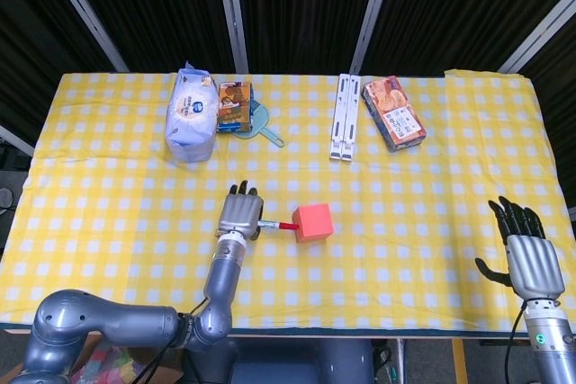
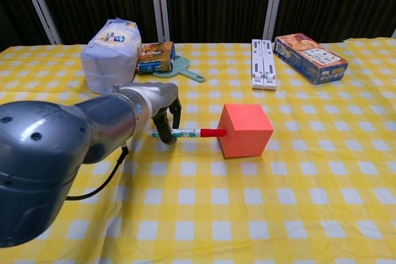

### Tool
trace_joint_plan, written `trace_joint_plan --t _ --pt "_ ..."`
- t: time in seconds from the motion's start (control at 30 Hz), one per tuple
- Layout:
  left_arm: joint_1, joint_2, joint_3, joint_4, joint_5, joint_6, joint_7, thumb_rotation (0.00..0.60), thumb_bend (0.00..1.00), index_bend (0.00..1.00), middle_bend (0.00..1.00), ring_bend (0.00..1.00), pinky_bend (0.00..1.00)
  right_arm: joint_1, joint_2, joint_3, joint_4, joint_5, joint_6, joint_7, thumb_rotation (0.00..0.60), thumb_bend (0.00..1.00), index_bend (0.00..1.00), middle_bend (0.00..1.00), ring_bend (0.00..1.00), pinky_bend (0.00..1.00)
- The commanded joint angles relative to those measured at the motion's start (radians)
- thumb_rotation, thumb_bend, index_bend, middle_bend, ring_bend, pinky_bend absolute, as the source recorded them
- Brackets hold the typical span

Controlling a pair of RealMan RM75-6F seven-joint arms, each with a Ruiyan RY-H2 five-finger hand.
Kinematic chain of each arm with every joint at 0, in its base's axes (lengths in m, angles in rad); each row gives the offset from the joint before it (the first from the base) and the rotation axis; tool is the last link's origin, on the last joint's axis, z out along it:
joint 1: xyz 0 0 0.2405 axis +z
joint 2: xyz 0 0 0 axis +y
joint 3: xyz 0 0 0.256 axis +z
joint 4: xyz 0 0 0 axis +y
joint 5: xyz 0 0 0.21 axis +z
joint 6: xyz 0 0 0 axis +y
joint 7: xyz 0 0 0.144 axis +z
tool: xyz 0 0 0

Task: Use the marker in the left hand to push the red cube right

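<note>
While only my head view catches the right hand (image 1: 526, 254), fingers spread, holding nothing at the near table edge, I see the left hand (image 2: 162, 110) gripping the marker (image 2: 185, 132) level, red tip touching the red cube (image 2: 246, 130) mid-table.

Yellow checked tablecloth (image 1: 405, 213), dark pleated curtain (image 1: 297, 6), slanted metal bars (image 1: 230, 6)
</note>
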Motion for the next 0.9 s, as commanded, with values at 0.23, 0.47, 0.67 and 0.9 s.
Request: trace_joint_plan --t 0.23,0.47,0.67,0.9 --pt "-0.076 -0.093 -0.051 0.098 -0.038 -0.019 0.019 0.600 0.50 0.61 0.18 0.02 0.11 0.000 0.002 0.001 0.000 0.002 -0.002 0.006 0.600 0.30 0.00 0.00 0.00 0.00" --pt "-0.097 -0.118 -0.059 0.127 -0.036 0.005 0.033 0.600 0.50 0.62 0.19 0.02 0.11 -0.001 0.004 0.000 0.000 0.001 -0.003 0.010 0.600 0.30 0.00 0.00 0.00 0.00" --pt "-0.087 -0.106 -0.058 0.118 -0.055 0.052 0.063 0.600 0.50 0.62 0.19 0.02 0.11 -0.001 0.003 0.000 0.000 0.000 -0.002 0.007 0.600 0.30 0.00 0.00 0.00 0.00" --pt "-0.069 -0.082 -0.056 0.085 -0.062 0.068 0.079 0.600 0.50 0.62 0.19 0.02 0.11 -0.001 0.002 0.000 -0.002 0.001 -0.001 0.004 0.600 0.30 0.00 0.00 0.00 0.00"
